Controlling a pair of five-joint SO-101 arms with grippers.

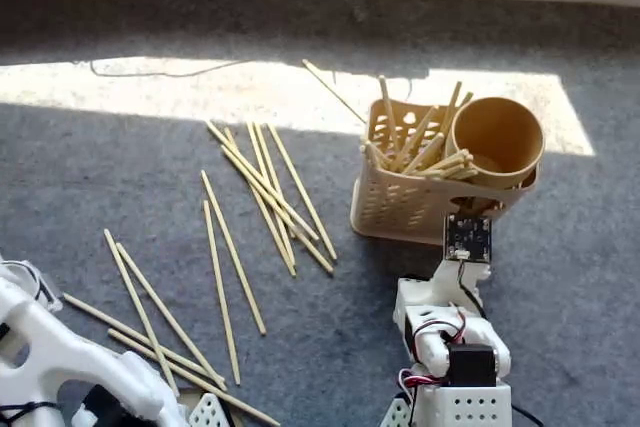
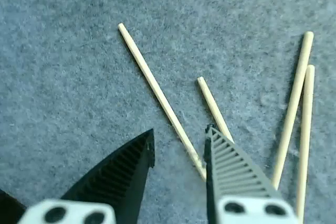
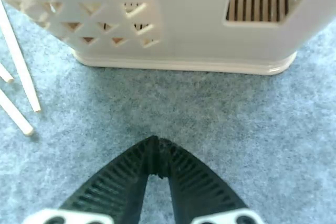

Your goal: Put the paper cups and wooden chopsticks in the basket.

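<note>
The beige basket (image 1: 400, 202) stands on the grey carpet with a brown paper cup (image 1: 497, 139) and several wooden chopsticks (image 1: 415, 142) inside. More chopsticks (image 1: 270, 192) lie loose to its left. My left gripper (image 2: 180, 136) is open just above the carpet, with one chopstick (image 2: 157, 94) running between its fingertips and a second chopstick end (image 2: 214, 107) by one finger. My right gripper (image 3: 157, 142) is shut with nothing in it, low over the carpet, a short way in front of the basket wall (image 3: 189, 19).
Two chopsticks (image 2: 296, 114) lie side by side beyond my left gripper. Several more (image 1: 150, 322) are scattered near the left arm (image 1: 60, 357). Chopstick ends (image 3: 18, 61) lie beside the basket corner. The right arm (image 1: 455, 342) stands in front of the basket.
</note>
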